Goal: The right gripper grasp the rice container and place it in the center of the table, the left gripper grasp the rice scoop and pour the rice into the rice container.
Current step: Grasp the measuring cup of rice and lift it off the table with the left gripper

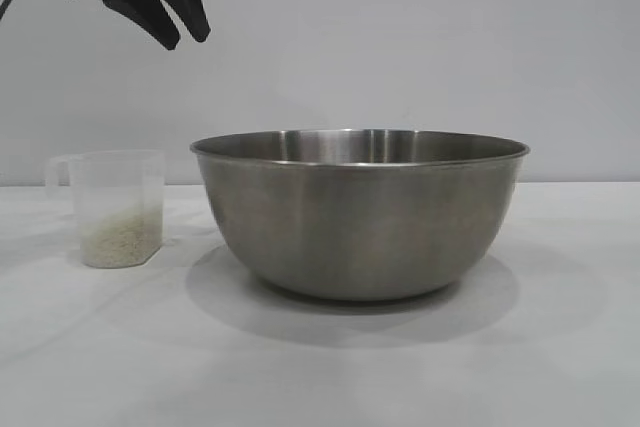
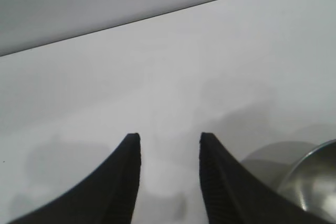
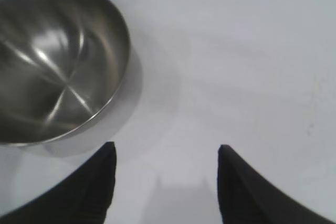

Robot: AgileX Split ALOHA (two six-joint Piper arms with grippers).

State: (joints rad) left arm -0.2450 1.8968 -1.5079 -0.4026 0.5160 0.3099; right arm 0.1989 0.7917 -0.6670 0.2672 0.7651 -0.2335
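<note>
The rice container (image 1: 360, 212), a large steel bowl, stands empty on the white table (image 1: 560, 347) at the middle. The rice scoop (image 1: 120, 202), a clear cup with its handle on the far-left side, stands upright left of the bowl and apart from it, with rice (image 1: 122, 239) in its bottom. My left gripper (image 1: 185, 39) hangs open and empty high above the scoop. In the left wrist view it (image 2: 169, 137) points down at the table, with the bowl's rim (image 2: 315, 177) at the edge. My right gripper (image 3: 167, 147) is open and empty, raised beside the bowl (image 3: 58, 56).
The right gripper is outside the exterior view. A plain grey wall (image 1: 420, 37) closes off the back of the table. Bare tabletop lies in front of the bowl and to its right.
</note>
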